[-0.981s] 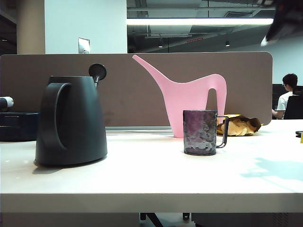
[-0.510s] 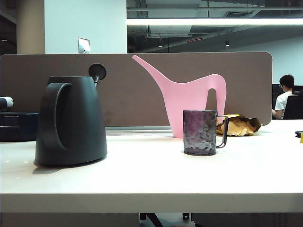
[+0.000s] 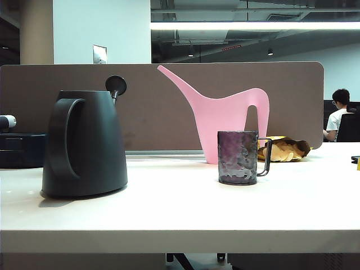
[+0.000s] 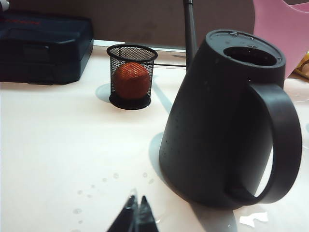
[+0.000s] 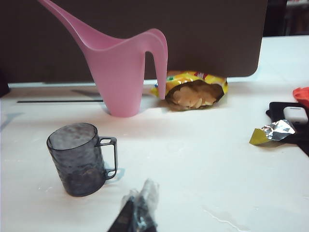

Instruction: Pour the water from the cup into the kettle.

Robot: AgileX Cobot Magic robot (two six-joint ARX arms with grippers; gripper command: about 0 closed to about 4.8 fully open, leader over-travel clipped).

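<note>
Kettle [image 3: 84,143] stands on the left of the white table [image 3: 185,211] in the exterior view, upright, its loop handle turned toward the camera and its knob up at the far side; the cup [image 3: 238,157] stands well apart to the right, upright, handle pointing right, with the pink watering can [image 3: 225,121] just behind it and an opened snack bag [image 3: 284,149] to the right of that. Neither tool shows in this view. In the left wrist view the left tool [image 4: 136,216] has its tips pressed together with nothing between them, hovering over the bare table near the kettle [image 4: 222,121], whose top opening is uncovered; a black mesh holder [image 4: 131,76] with an orange ball stands farther off, beside a dark case [image 4: 43,46]. In the right wrist view the right tool [image 5: 139,210] is closed and empty, in the air still well short of the cup [image 5: 79,159], not touching it; the watering can [image 5: 118,67] and snack bag [image 5: 193,92] lie beyond, foil wrapper [image 5: 273,133] to the right.
</note>
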